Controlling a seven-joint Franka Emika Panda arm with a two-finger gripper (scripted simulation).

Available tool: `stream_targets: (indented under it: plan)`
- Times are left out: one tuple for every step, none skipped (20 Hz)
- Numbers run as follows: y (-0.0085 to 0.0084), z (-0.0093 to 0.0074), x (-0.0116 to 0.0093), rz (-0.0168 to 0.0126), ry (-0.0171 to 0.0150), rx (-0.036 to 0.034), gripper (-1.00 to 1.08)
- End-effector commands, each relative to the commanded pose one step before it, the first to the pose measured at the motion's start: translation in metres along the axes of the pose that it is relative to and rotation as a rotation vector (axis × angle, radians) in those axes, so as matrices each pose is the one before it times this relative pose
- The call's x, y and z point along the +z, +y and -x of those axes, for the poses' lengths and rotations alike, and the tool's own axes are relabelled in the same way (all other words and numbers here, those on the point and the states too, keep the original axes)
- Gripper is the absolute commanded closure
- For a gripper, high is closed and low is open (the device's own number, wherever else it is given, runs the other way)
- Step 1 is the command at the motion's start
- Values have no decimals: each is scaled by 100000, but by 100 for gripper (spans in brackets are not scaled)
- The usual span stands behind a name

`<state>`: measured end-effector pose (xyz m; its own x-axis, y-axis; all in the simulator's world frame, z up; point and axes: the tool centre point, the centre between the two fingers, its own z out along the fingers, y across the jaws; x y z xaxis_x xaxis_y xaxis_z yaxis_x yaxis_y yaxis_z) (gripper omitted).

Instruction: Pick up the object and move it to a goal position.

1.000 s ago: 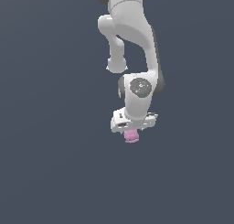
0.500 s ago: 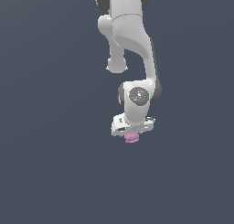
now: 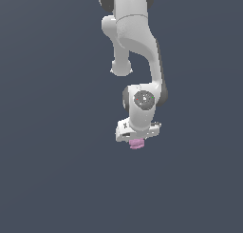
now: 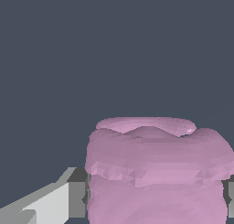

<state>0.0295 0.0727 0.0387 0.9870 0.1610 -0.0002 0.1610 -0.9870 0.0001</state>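
A flat, dark grey-blue field fills both views; no edge, corner or wall shows, so whether it is a tabletop or a floor cannot be told. The white arm (image 3: pixel 137 46) hangs down from the top of the exterior view. At its lower end the hand (image 3: pixel 136 140) is clenched on the pink lumpy object (image 3: pixel 137 143), which protrudes just beneath it. In the wrist view the object (image 4: pixel 155 173) sits between 2 grey fingers (image 4: pixel 77 199), touching them
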Motion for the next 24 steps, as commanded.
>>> stream_targets:
  plan:
    - [9, -22, -9, 10, 66, -1, 108]
    - [2, -6, -36, 0, 0, 0, 108]
    - [5, -18, -108, 0, 0, 0, 108]
    - [8, -30, -179, 0, 0, 0, 108]
    - [12, -41, -250, 0, 0, 0, 108]
    - [15, -53, -320, 0, 0, 0, 108]
    - [18, -65, -389, 0, 0, 0, 108]
    - [21, -76, -456, 0, 0, 0, 108]
    - [24, -87, -521, 0, 0, 0, 108]
    - [27, -98, -585, 0, 0, 0, 108]
    - [30, -109, -648, 0, 0, 0, 108]
    - [32, -120, -708, 0, 0, 0, 108]
    - [35, -130, -767, 0, 0, 0, 108]
    - [37, -141, -823, 0, 0, 0, 108]
    - [40, -151, -878, 0, 0, 0, 108]
    - [42, -161, -932, 0, 0, 0, 108]
    - [11, -174, -974, -39, -11, -56, 108]
    - [46, -180, -1027, 0, 0, 0, 108]
    - [47, -187, -1060, 0, 0, 0, 108]
    - [48, -193, -1083, 0, 0, 0, 108]
    - [48, -197, -1099, 0, 0, 0, 108]
    - [49, -201, -1109, 0, 0, 0, 108]
    - [39, -206, -1110, -41, -7, -26, 108]
    - [49, -207, -1118, 0, 0, 0, 108]
